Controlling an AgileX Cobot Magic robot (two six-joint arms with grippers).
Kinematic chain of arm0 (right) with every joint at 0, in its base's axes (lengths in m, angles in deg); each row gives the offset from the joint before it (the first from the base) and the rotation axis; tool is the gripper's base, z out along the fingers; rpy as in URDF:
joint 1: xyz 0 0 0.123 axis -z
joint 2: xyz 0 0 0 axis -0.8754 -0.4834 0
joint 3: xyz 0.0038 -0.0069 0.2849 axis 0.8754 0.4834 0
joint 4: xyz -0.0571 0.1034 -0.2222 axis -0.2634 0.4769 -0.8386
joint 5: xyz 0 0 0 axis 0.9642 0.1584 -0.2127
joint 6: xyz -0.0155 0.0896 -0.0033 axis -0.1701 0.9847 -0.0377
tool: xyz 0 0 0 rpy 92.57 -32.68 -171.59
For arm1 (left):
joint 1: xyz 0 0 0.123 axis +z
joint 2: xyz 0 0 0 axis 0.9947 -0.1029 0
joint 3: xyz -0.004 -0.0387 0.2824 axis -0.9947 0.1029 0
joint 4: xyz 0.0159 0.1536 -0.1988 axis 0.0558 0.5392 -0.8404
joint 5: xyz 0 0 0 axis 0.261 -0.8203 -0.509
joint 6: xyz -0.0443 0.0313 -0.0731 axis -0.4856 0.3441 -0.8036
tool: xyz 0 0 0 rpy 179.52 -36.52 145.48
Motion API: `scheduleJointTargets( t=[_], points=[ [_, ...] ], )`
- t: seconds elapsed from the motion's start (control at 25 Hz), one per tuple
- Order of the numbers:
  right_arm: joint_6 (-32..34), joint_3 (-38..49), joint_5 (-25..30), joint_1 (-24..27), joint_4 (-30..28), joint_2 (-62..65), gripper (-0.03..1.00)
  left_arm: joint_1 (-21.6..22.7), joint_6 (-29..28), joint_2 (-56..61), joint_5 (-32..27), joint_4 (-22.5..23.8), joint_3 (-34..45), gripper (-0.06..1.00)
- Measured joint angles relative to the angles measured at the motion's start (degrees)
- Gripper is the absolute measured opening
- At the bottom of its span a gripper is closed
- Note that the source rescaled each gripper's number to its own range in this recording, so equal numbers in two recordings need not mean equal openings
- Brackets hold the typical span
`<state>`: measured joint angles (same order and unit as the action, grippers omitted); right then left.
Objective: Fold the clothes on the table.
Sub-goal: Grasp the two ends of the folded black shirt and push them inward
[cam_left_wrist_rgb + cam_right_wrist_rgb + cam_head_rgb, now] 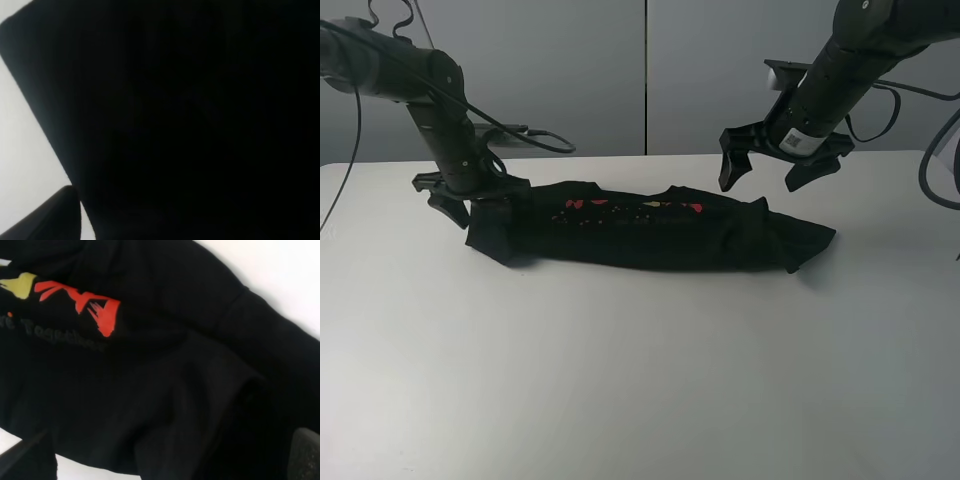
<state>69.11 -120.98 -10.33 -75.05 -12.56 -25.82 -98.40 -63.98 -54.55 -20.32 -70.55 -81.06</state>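
Note:
The black T-shirt (650,235) lies on the white table (620,380) as a long narrow band, with its red and yellow print (630,207) facing up. My left gripper (480,208) stands open over the shirt's left end, which lies smooth beneath its jaws. In the left wrist view black cloth (190,115) fills the picture, and one finger (45,220) shows apart from it. My right gripper (758,185) is open and empty, hovering just above the shirt's right part. The right wrist view shows the shirt (165,390), the red print (95,305) and a fingertip (305,455).
The table reaches far in front of the shirt and to both sides. A grey wall (620,70) stands behind the table. Cables (530,140) hang behind the left arm.

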Motion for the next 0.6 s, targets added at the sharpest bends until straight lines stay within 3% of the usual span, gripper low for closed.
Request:
scheduleJointTargets(
  t=[0.6],
  points=[
    [5.99,-8.10,8.32,0.09,-3.50,-11.43,1.00,1.06,0.00,-3.09,-1.70,-0.77,-0.63,0.97]
  ],
)
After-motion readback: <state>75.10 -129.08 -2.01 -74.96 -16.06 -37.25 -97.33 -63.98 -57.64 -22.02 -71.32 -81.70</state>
